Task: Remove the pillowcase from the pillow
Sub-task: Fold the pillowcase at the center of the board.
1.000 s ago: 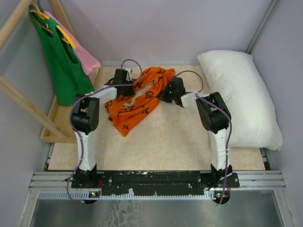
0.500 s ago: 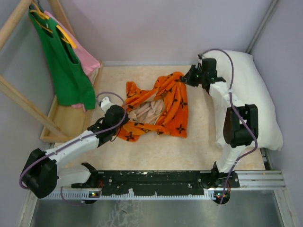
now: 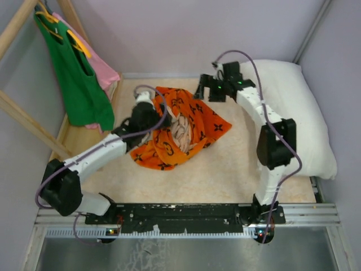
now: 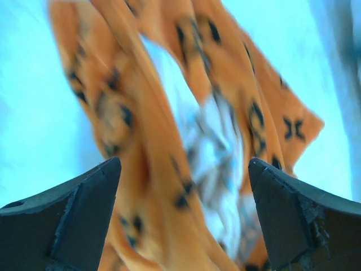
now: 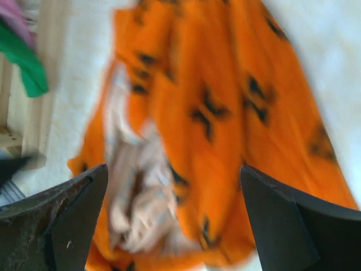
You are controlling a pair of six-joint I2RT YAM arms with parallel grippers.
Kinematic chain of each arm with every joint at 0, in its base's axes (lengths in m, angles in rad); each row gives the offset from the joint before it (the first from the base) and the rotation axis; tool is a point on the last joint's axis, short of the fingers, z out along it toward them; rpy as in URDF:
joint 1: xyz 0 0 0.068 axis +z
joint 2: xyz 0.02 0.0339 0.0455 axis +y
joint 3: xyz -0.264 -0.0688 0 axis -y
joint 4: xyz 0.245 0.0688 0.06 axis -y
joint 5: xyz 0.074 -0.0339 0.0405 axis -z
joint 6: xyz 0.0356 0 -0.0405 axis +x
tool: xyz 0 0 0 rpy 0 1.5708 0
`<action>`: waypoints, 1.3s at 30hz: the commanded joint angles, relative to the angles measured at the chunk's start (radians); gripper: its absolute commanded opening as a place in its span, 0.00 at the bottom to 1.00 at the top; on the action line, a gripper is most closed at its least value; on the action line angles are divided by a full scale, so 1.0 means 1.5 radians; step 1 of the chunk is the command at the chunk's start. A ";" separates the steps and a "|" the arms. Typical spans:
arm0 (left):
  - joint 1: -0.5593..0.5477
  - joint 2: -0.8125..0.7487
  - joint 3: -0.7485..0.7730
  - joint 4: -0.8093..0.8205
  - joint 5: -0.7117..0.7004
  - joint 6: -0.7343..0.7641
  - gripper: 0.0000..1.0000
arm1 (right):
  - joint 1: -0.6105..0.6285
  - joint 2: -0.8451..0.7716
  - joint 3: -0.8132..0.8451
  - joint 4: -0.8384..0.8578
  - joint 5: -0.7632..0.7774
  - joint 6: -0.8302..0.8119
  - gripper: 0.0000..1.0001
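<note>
The orange pillowcase (image 3: 180,127) with black motifs lies crumpled on the table's middle, its pale inside showing. It is off the white pillow (image 3: 299,113), which lies along the right wall. My left gripper (image 3: 151,114) hovers at the pillowcase's left edge. In the left wrist view the gripper (image 4: 183,164) is open, with blurred orange cloth (image 4: 141,113) beyond the jaws. My right gripper (image 3: 204,90) hangs above the cloth's far right corner. Its wrist view shows the gripper (image 5: 174,168) open too, looking down on the pillowcase (image 5: 225,113). Neither holds anything.
A green tank top (image 3: 73,73) and a pink garment (image 3: 104,70) hang on a wooden rack (image 3: 22,121) at the far left. A shallow wooden tray (image 3: 79,147) lies under them. Walls close in the back and right side.
Both grippers have gone from shut to open and let the pillowcase go. The left arm lifted, the right gripper moved left, and the cloth fell in a heap.
</note>
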 commanded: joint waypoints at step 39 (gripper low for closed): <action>0.309 0.620 0.535 0.074 0.864 0.412 0.81 | 0.035 -0.207 -1.007 1.044 0.082 0.505 0.68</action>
